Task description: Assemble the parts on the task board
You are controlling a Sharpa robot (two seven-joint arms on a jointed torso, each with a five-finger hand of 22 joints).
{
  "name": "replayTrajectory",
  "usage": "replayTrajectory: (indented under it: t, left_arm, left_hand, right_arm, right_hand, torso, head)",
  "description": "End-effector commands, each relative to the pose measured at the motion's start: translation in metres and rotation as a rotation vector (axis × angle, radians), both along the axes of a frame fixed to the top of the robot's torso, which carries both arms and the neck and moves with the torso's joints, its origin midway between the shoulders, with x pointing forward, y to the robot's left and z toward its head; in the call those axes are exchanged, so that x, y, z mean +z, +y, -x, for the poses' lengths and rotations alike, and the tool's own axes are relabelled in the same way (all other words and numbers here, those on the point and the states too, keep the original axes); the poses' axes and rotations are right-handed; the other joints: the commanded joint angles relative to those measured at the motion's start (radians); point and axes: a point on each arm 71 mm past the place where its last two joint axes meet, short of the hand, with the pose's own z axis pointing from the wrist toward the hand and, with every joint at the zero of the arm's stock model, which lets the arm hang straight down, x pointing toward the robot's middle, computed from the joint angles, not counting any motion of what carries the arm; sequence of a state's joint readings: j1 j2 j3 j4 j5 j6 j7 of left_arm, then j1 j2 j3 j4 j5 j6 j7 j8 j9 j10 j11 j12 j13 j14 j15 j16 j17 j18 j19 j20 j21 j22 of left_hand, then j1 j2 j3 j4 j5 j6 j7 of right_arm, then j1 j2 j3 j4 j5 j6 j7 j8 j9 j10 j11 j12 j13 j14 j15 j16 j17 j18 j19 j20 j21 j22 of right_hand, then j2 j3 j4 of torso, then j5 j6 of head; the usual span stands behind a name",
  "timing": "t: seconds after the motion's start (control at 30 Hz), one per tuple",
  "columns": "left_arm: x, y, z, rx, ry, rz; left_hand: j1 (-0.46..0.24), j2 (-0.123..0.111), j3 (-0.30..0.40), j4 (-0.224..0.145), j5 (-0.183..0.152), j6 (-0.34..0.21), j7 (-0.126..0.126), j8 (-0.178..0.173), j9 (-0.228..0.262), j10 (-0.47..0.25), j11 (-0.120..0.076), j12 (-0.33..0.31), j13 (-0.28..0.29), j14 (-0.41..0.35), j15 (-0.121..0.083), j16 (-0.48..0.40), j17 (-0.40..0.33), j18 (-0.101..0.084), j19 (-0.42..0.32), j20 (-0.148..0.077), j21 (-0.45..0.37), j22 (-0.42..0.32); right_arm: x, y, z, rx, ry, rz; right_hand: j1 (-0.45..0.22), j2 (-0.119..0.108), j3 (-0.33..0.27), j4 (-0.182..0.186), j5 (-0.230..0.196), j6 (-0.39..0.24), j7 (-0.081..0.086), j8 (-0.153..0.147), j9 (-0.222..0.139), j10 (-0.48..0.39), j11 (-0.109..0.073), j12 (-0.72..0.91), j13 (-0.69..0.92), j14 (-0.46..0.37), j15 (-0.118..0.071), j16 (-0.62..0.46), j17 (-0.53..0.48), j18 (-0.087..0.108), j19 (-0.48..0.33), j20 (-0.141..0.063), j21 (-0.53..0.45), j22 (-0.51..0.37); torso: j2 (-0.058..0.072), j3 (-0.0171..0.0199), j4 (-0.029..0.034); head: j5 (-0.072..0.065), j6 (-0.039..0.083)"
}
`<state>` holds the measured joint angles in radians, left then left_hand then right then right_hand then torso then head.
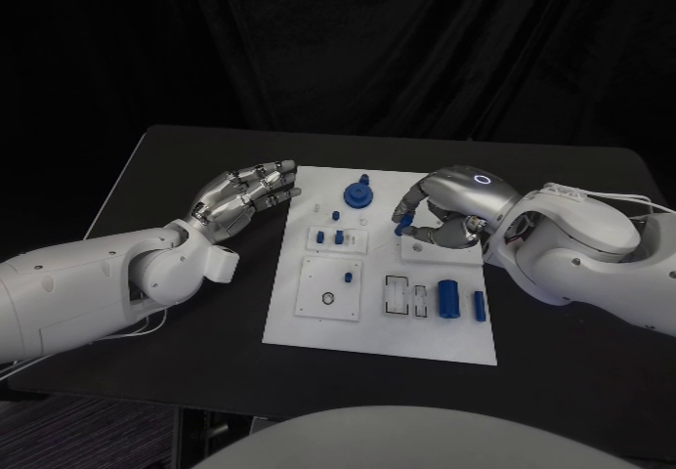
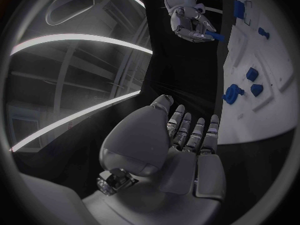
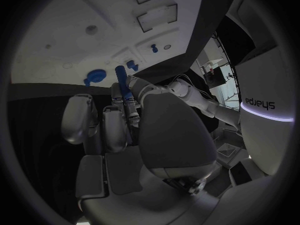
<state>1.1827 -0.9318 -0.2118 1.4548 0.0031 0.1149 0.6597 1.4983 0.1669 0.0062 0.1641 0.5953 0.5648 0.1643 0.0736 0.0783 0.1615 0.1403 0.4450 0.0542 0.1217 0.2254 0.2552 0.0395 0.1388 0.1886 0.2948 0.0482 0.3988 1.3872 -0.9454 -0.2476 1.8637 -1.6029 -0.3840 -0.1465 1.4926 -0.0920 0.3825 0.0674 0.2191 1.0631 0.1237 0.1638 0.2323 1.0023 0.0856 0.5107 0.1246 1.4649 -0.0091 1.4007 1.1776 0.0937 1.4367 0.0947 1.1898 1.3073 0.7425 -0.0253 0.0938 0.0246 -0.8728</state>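
Observation:
The white task board [image 1: 369, 332] lies in the middle of the black table. My right hand [image 1: 440, 217] hovers over the board's far right part and pinches a small blue peg [image 1: 404, 230] at its fingertips. The right wrist view has that blue peg [image 3: 120, 78] sticking out between the fingers [image 3: 128, 107], above the board [image 3: 69, 40]. My left hand [image 1: 248, 194] is held flat with straight fingers beside the board's far left corner, holding nothing. From the left wrist view, the left hand [image 2: 181, 145] points along the board's edge [image 2: 250, 120], with the right hand [image 2: 190, 22] and its peg [image 2: 214, 36] beyond.
A blue round knob [image 1: 360, 194] stands at the board's far edge. Small blue pieces [image 1: 330, 236] sit near it. A blue cylinder [image 1: 448, 298] and a blue bar [image 1: 479, 305] lie at the near right. A dark ring [image 1: 328, 299] sits in a square plate.

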Motion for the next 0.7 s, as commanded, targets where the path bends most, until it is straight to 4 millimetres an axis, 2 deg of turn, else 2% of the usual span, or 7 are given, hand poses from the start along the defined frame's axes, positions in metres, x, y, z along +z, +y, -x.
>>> replayTrajectory:
  t: [0.03, 0.2, 0.3, 0.4, 0.53, 0.63, 0.7]
  left_arm:
    - [0.0, -0.002, 0.001, -0.013, -0.007, 0.017]
    - [0.0, -0.004, 0.0, -0.017, -0.008, 0.02]
    - [0.0, -0.004, 0.0, -0.019, -0.009, 0.021]
    - [0.0, -0.005, 0.0, -0.021, -0.008, 0.022]
    - [0.0, -0.007, 0.0, -0.025, -0.008, 0.024]
    - [0.0, -0.007, -0.001, -0.027, -0.007, 0.024]
    - [0.0, -0.007, -0.001, -0.027, -0.007, 0.024]
  left_hand:
    - [-0.019, -0.002, 0.001, 0.01, -0.004, 0.002, 0.002, 0.007, 0.001, 0.0, 0.009, 0.004, 0.0, -0.004, 0.008, 0.004, 0.001, -0.019, 0.008, -0.003, 0.003, -0.003]
    - [-0.022, 0.0, 0.002, 0.013, -0.005, 0.002, 0.002, 0.007, 0.001, -0.001, 0.01, 0.004, 0.0, -0.005, 0.007, 0.002, 0.001, -0.019, 0.006, -0.003, 0.003, -0.007]
    - [-0.023, 0.0, 0.002, 0.013, -0.005, 0.002, 0.002, 0.007, 0.001, -0.001, 0.01, 0.004, 0.0, -0.006, 0.007, 0.002, 0.001, -0.019, 0.006, -0.003, 0.002, -0.007]
    - [-0.023, 0.0, 0.002, 0.013, -0.005, 0.002, 0.002, 0.007, 0.001, -0.001, 0.01, 0.004, 0.0, -0.006, 0.007, 0.002, 0.001, -0.019, 0.006, -0.003, 0.002, -0.007]
    - [-0.023, 0.0, 0.002, 0.013, -0.004, 0.002, 0.002, 0.007, 0.001, -0.001, 0.009, 0.003, 0.0, -0.006, 0.008, 0.002, 0.001, -0.019, 0.006, -0.003, 0.003, -0.006]
    - [-0.023, 0.0, 0.002, 0.013, -0.004, 0.002, 0.002, 0.007, 0.001, -0.001, 0.009, 0.003, 0.0, -0.006, 0.008, 0.002, 0.001, -0.019, 0.006, -0.003, 0.003, -0.006]
    - [-0.023, 0.0, 0.002, 0.013, -0.004, 0.002, 0.002, 0.007, 0.001, -0.002, 0.009, 0.003, 0.0, -0.006, 0.008, 0.002, 0.001, -0.019, 0.007, -0.003, 0.003, -0.006]
  right_arm:
    - [-0.002, 0.015, 0.006, 0.07, -0.002, 0.029]
    - [-0.013, 0.046, 0.014, 0.187, -0.005, 0.074]
    - [-0.021, 0.064, 0.018, 0.255, 0.0, 0.09]
    - [-0.029, 0.08, 0.024, 0.32, 0.0, 0.087]
    - [-0.035, 0.095, 0.03, 0.383, -0.008, 0.082]
    - [-0.039, 0.102, 0.033, 0.411, -0.008, 0.083]
    - [-0.041, 0.105, 0.034, 0.423, -0.009, 0.084]
  right_hand:
    - [-0.003, -0.01, 0.006, 0.001, 0.0, 0.008, -0.001, 0.005, 0.002, 0.035, -0.029, -0.006, 0.0, 0.003, -0.009, -0.003, 0.002, -0.015, -0.001, -0.007, 0.002, 0.16]
    - [-0.011, -0.015, 0.004, 0.003, 0.0, 0.003, 0.0, 0.003, 0.005, 0.033, -0.028, -0.014, -0.001, 0.001, -0.009, -0.007, -0.005, -0.014, -0.003, -0.008, -0.002, 0.158]
    - [-0.017, -0.015, 0.003, 0.005, -0.012, 0.002, 0.0, 0.002, 0.008, 0.035, -0.028, -0.019, -0.001, 0.001, -0.008, -0.008, -0.006, -0.014, -0.004, -0.007, -0.004, 0.158]
    - [-0.018, -0.014, 0.004, 0.006, -0.018, 0.003, -0.001, 0.002, 0.01, 0.035, -0.028, -0.021, 0.0, 0.001, -0.008, -0.008, -0.005, -0.014, -0.005, -0.007, -0.005, 0.158]
    - [-0.012, -0.011, 0.008, 0.0, -0.017, 0.003, -0.002, 0.003, 0.013, 0.037, -0.029, -0.024, 0.0, 0.0, -0.009, -0.01, -0.008, -0.013, -0.006, -0.008, -0.008, 0.157]
    - [-0.01, -0.011, 0.008, -0.002, -0.017, 0.005, -0.002, 0.004, 0.014, 0.038, -0.029, -0.024, 0.001, 0.0, -0.009, -0.01, -0.007, -0.013, -0.007, -0.008, -0.008, 0.157]
    - [-0.008, -0.011, 0.009, -0.004, -0.017, 0.006, -0.002, 0.005, 0.016, 0.04, -0.03, -0.025, 0.001, 0.0, -0.009, -0.009, -0.005, -0.013, -0.006, -0.008, -0.006, 0.157]
  torso:
    - [0.0, -0.0016, 0.001]
    - [0.0, -0.0032, 0.0008]
    - [0.001, -0.0011, 0.0012]
    - [0.001, 0.0003, 0.0037]
    - [0.0, -0.001, 0.0074]
    - [0.0, -0.0011, 0.0046]
    - [0.0, -0.0014, 0.0053]
  head:
    - [0.002, 0.0]
    - [0.01, 0.0]
    - [0.018, 0.0]
    - [0.02, 0.0]
    - [0.024, 0.0]
    - [0.028, 0.0]
    - [0.025, 0.0]
